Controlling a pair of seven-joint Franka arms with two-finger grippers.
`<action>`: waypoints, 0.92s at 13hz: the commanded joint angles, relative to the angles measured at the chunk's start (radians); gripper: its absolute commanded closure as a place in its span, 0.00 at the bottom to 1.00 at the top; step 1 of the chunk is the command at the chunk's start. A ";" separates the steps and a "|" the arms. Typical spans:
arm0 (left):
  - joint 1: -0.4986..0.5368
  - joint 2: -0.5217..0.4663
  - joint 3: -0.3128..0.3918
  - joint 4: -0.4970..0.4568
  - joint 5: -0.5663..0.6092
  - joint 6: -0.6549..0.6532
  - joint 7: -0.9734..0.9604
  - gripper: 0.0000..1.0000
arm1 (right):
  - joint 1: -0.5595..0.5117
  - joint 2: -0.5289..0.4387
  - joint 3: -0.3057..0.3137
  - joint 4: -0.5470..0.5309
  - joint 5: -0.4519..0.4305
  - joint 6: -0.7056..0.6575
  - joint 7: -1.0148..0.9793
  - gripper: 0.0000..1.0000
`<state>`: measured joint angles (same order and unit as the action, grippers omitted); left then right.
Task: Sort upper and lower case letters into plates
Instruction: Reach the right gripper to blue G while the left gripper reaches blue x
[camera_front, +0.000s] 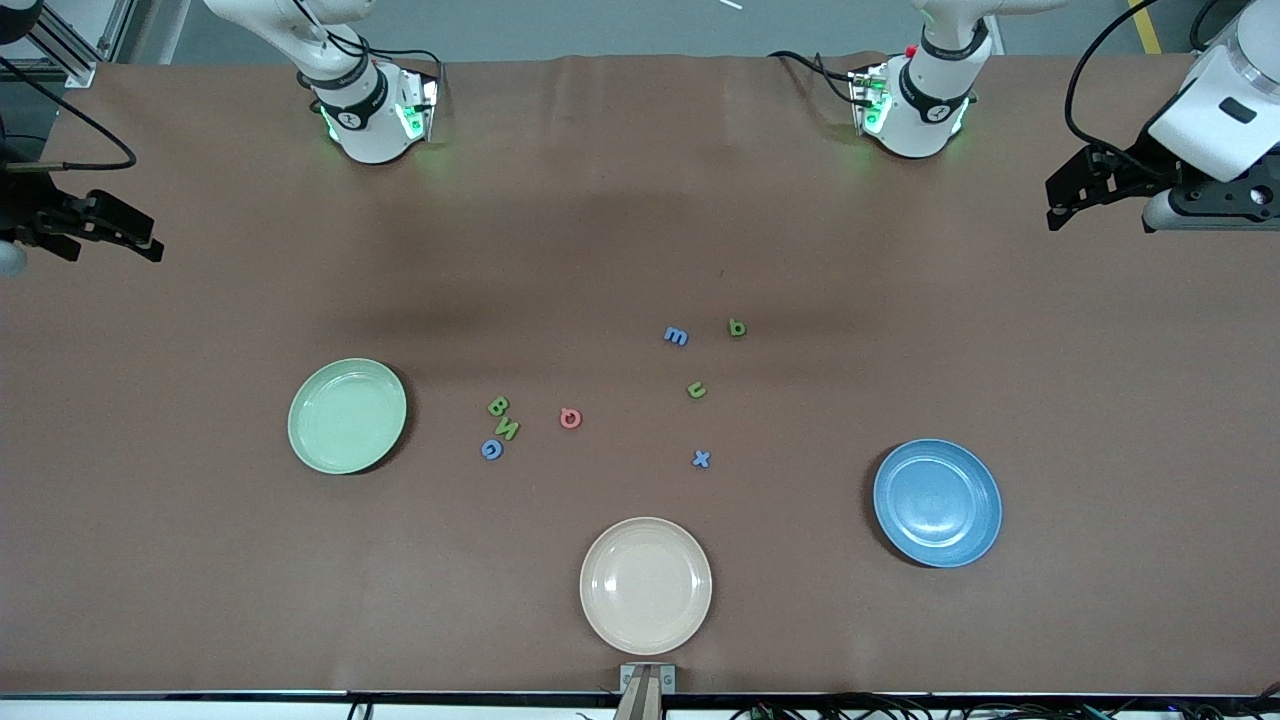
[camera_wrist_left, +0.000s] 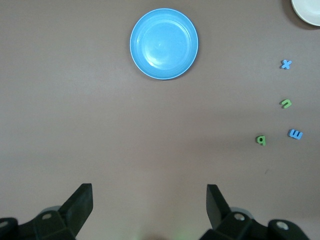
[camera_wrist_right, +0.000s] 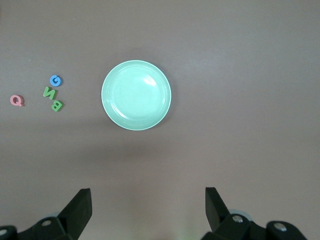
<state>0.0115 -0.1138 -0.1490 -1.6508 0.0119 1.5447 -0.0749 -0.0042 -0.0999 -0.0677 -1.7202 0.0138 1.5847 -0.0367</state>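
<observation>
Nearest the camera sits the cream plate (camera_front: 646, 585), no part of the sort. Taking it as landmark: the x (camera_front: 701, 459) lies just farther off, then u (camera_front: 697, 390), m (camera_front: 676, 336) and b (camera_front: 737, 327), all toward the left arm's end; Q (camera_front: 570, 418), B (camera_front: 498, 405), N (camera_front: 508, 430) and G (camera_front: 491, 449) cluster toward the right arm's end. All eight letters lie on the bench (camera_front: 200, 560), none plated. The green plate (camera_front: 347, 415) flanks the capitals, the blue plate (camera_front: 937, 502) the small letters. So the right hand (camera_front: 95, 228) is likelier for capitals, the left hand (camera_front: 1085, 190) for small ones. Both hang released and empty over the bench edges. The right hand is half cut off in the front view.
</observation>
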 joint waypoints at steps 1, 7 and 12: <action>-0.002 0.012 0.002 0.023 -0.007 -0.001 0.018 0.00 | -0.007 -0.032 0.009 -0.029 -0.012 0.011 -0.005 0.00; -0.019 0.140 -0.006 0.111 -0.013 0.005 -0.006 0.00 | -0.008 -0.023 0.008 -0.003 0.005 -0.008 -0.009 0.00; -0.126 0.351 -0.040 0.103 -0.004 0.219 -0.035 0.00 | -0.008 0.326 0.005 0.178 -0.001 0.018 -0.017 0.00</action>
<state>-0.0714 0.1485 -0.1876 -1.5816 0.0088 1.7076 -0.0932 -0.0053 0.0609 -0.0689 -1.6684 0.0152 1.6187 -0.0388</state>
